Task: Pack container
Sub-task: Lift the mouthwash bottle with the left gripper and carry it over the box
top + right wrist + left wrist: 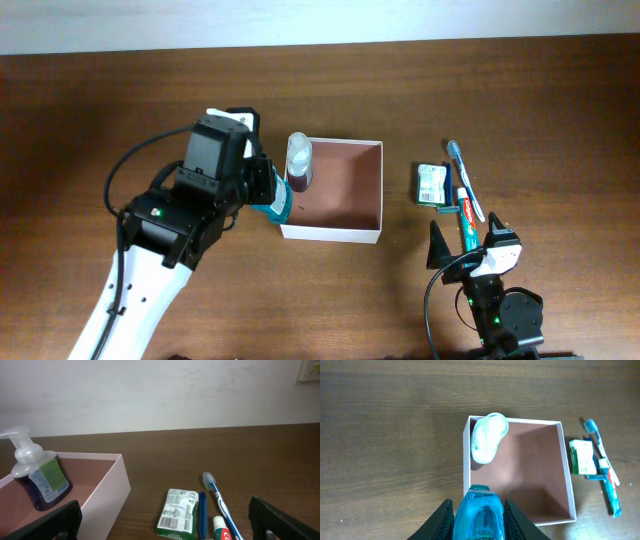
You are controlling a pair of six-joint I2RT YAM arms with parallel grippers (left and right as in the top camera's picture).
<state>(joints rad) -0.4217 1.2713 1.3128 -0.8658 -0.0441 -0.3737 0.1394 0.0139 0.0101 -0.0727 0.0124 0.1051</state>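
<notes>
**One bottle in, one at the wall, four items waiting**

We judge the packing to be in its early part. The container [345,232] sits mid-bench [100,120], and only a pump bottle [299,163] stands inside it, upright in its far left corner. The rest of its reddish-brown floor is bare.

The left fingers [479,526] are clamped on a blue bottle [480,504], held at the container's near left wall. We cannot tell whether it touches the wall or hangs above it. We take this to be the second item, about to go in.

To the right of the container, on the bench, lie a green-and-white packet [432,184], a blue razor, a toothbrush [463,178] and a toothpaste tube [466,222], close together and not yet packed. The right fingers [164,510] are spread wide with nothing between them, low and facing those four.
</notes>
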